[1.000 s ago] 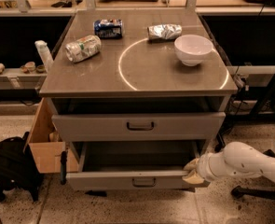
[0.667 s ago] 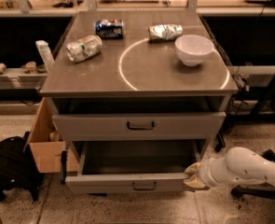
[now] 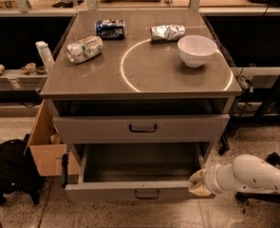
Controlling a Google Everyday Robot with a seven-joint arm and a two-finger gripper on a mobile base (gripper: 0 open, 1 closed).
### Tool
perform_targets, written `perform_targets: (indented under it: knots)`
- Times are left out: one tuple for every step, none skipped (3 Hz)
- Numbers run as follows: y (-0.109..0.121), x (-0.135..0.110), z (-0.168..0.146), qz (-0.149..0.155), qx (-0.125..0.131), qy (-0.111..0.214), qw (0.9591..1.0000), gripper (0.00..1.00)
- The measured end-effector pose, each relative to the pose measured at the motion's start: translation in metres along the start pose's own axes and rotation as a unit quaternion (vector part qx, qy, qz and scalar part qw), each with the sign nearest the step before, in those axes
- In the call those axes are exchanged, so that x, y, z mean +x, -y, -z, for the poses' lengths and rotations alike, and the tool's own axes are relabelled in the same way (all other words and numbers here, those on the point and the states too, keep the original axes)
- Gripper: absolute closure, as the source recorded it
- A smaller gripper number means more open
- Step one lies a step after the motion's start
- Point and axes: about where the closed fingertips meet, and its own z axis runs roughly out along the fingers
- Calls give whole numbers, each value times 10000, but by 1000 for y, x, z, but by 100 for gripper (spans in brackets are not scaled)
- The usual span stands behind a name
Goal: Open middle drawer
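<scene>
The middle drawer (image 3: pixel 106 192) is a wide grey metal drawer pulled well out of the cabinet, its hollow inside showing. A small dark loop handle (image 3: pixel 146 194) sits at the centre of its front. My gripper (image 3: pixel 199 182) is on the end of the white arm (image 3: pixel 253 177) and sits against the right end of the drawer's front, low at the right. The slimmer grey drawer (image 3: pixel 92 127) above it stands nearly closed under the tabletop. Any drawer below is hidden by the open one.
On the tabletop (image 3: pixel 144 80) stand a white bowl (image 3: pixel 196 49), two crushed cans (image 3: pixel 84 49) (image 3: pixel 167 32) and a blue can (image 3: pixel 110 28). A cardboard box (image 3: pixel 47 148) and a black backpack (image 3: pixel 9 170) are on the floor at the left. Dark stands (image 3: pixel 272 103) are at the right.
The middle drawer has slid further out toward the camera. My gripper and arm have moved the same way along with its right front corner.
</scene>
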Motion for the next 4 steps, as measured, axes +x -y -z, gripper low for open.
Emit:
perform_targets:
  knots:
    - [6,-9,1,35,-14,40,10000,58]
    - [6,-8,0,35,-14,40,10000,34]
    - [23,-30,15,126,128,-1,9998,11]
    - [37,-52,32,242,259,-101,9993,0]
